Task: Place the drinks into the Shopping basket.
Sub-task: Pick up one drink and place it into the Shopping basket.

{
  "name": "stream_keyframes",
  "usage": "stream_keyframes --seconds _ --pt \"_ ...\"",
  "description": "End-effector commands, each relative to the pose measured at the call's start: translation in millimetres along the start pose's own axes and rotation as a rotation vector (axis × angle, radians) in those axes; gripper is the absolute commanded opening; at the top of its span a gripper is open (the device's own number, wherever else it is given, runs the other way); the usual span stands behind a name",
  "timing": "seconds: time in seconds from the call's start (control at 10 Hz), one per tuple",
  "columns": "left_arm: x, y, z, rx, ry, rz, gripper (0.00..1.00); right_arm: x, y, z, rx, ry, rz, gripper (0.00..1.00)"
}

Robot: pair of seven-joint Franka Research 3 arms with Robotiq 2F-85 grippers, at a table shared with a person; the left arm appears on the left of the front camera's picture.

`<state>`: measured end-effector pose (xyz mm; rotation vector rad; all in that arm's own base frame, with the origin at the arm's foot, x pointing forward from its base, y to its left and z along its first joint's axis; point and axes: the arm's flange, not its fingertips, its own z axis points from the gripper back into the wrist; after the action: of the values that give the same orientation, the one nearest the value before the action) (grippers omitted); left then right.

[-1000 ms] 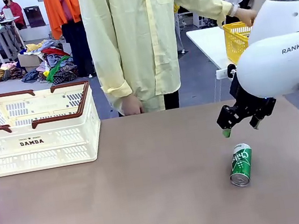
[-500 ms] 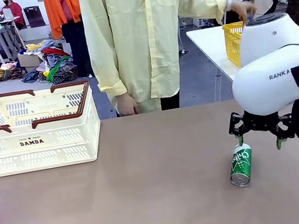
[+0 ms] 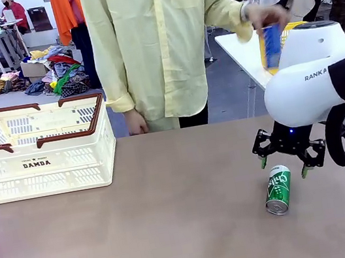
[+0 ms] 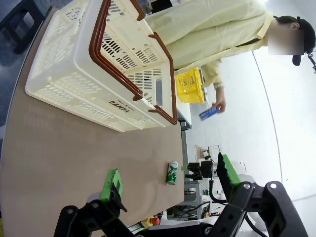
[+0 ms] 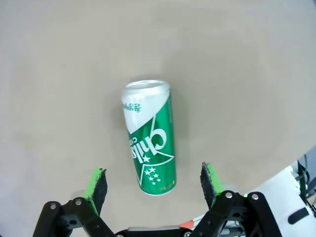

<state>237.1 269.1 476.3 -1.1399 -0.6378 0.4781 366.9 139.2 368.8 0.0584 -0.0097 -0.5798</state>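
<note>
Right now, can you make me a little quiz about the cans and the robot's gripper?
1. True or false: the green can lies on its side on the table.
2. What does the person's hand hold? A) a blue can B) a cup C) nothing
3. Fill in: the right gripper hovers above the green can with its jaws ____.
Key: 1 true; 2 A; 3 open.
</note>
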Motion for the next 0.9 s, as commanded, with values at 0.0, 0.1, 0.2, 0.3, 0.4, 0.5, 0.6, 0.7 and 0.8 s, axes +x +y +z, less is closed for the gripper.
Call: stream_keyframes --seconds 0.0,0.1,0.2,0.3,0.4,0.5,0.6,0.7,0.8 --pt "1.7 0.5 0.8 -0.021 -0.004 -0.016 1.0 -8.8 -25.8 -29.2 0.065 0.057 0.046 1.0" --pt "1.7 0.5 0.8 -0.021 -0.004 -0.016 1.0 -1.4 -46.6 -20.5 0.102 0.064 0.038 1.0" --pt "1.7 0.5 0.8 -0.021 -0.004 -0.016 1.0 12.8 -86.2 17.1 0.17 0.052 0.019 1.0" --pt "1.7 0.5 0.8 -0.021 -0.004 -0.016 1.0 31.3 -141.0 60.8 0.214 0.051 0.023 1.0" --pt "1.7 0.5 0.8 -0.021 -0.004 -0.016 1.0 52.6 -205.4 97.1 0.319 0.104 0.036 1.0" --pt "1.7 0.5 0.8 -0.021 -0.004 -0.016 1.0 69.1 -268.1 119.5 0.455 0.191 0.053 1.0" --pt "1.7 0.5 0.8 -0.021 -0.004 -0.016 1.0 83.9 -329.1 123.4 0.545 0.254 -0.04 1.0" --pt "1.7 0.5 0.8 -0.021 -0.004 -0.016 1.0 90.7 -370.7 115.2 0.689 0.298 -0.053 1.0" --pt "1.7 0.5 0.8 -0.021 -0.004 -0.016 1.0 92.4 -400.7 100.3 0.821 0.345 -0.042 1.0"
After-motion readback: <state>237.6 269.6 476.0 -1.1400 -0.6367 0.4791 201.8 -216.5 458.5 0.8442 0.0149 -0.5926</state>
